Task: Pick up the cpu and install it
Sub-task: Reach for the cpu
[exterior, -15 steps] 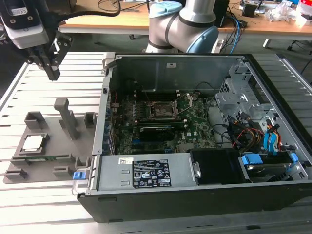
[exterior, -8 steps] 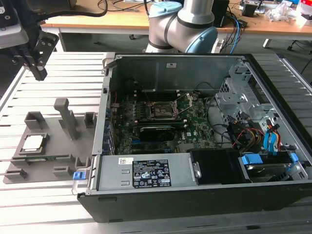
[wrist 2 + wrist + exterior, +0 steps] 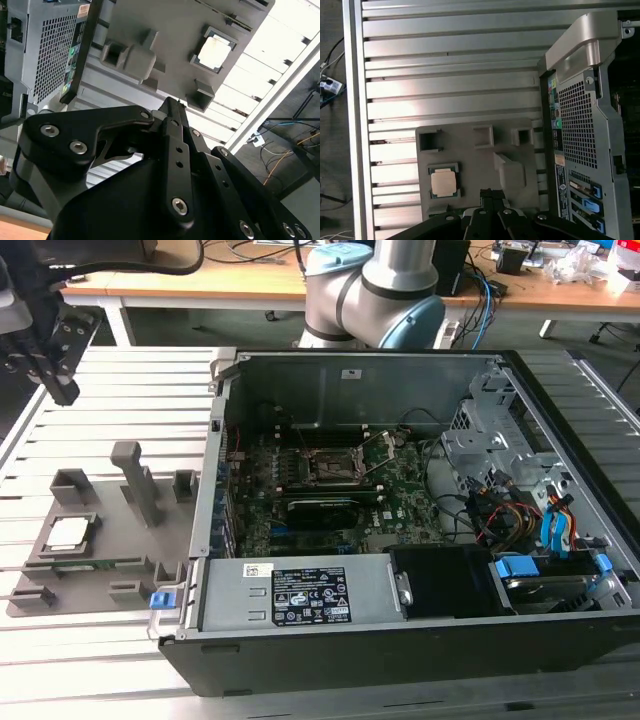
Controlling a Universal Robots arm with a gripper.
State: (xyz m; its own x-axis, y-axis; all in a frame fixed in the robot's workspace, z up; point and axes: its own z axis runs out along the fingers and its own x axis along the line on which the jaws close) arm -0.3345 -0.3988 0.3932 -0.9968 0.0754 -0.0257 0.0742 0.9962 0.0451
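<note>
The gripper (image 3: 173, 104) hangs above the holder (image 3: 475, 162), fingers (image 3: 172, 132) pressed together, empty. Grasping the cpu (image 3: 443, 182) probably needs square centring and spread fingers.

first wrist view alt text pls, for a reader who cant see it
The cpu lies in a square pocket of a grey holder tray on a slatted metal table, with the gripper hovering empty above the tray. A computer case stands beside the tray.
</note>
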